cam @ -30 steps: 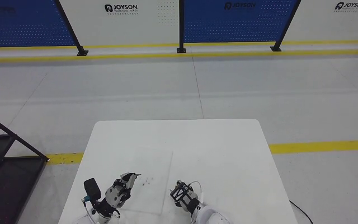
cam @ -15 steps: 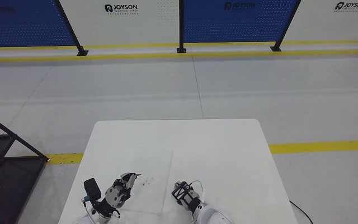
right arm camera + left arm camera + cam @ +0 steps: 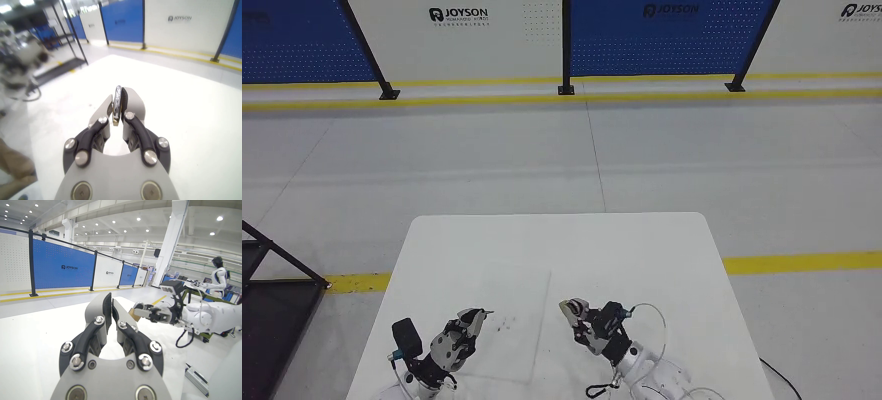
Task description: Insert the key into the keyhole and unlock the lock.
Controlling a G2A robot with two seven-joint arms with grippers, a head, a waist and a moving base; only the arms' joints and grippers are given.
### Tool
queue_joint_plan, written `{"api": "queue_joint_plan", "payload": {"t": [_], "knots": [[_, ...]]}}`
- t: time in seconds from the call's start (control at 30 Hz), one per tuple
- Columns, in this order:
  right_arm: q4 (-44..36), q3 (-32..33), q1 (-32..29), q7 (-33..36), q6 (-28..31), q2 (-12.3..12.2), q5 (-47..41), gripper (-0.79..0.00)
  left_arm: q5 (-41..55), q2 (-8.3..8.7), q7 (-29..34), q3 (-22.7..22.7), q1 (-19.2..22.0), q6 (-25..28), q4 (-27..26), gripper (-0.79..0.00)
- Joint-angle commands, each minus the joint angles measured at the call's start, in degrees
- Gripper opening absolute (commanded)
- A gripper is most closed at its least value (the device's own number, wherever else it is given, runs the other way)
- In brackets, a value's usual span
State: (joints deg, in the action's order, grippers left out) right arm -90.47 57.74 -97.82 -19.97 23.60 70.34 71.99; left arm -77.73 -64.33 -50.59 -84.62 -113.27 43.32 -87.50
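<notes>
A brass padlock (image 3: 115, 119) with a chrome shackle (image 3: 117, 96) sits edge-on between the pads of my right gripper (image 3: 116, 101), which is shut on it. In the top view that gripper (image 3: 572, 308) is near the table's front edge, right of centre, and the lock (image 3: 567, 306) shows at its tip. My left gripper (image 3: 480, 316) is at the front left of the table. Its pads (image 3: 107, 306) stand almost together, and a thin key sticks out from between them. The left wrist view also shows the right gripper (image 3: 137, 310) holding the brass lock (image 3: 134, 316) above the table.
The white table (image 3: 642, 260) is bare apart from a few small dark specks (image 3: 507, 322) near the left gripper. A black rack (image 3: 262, 270) stands off the table's left side. Blue and white barriers (image 3: 662, 35) line the far floor.
My right arm has swung right and away from the front edge, with its gripper and the lock now pointing toward the table's middle. The left arm has not moved.
</notes>
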Motion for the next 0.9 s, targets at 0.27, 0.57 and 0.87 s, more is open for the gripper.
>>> {"api": "queue_joint_plan", "payload": {"t": [0.27,0.57,0.87], "knots": [[-1.13,1.74,-0.48,-5.01,6.97,-0.70,-0.41,-0.785,0.00,0.00,0.00,0.00,0.00,0.00,0.00,-0.785],[-1.12,1.34,-0.50,-5.89,7.17,-0.50,-3.22,-0.785,1.05,-0.04,1.33,0.65,0.22,1.04,-0.41,-0.785],[3.68,-2.85,1.92,-16.54,18.78,0.98,-18.77,-0.785,16.53,-0.72,-1.02,6.86,-0.02,9.37,-4.43,-0.785]]}}
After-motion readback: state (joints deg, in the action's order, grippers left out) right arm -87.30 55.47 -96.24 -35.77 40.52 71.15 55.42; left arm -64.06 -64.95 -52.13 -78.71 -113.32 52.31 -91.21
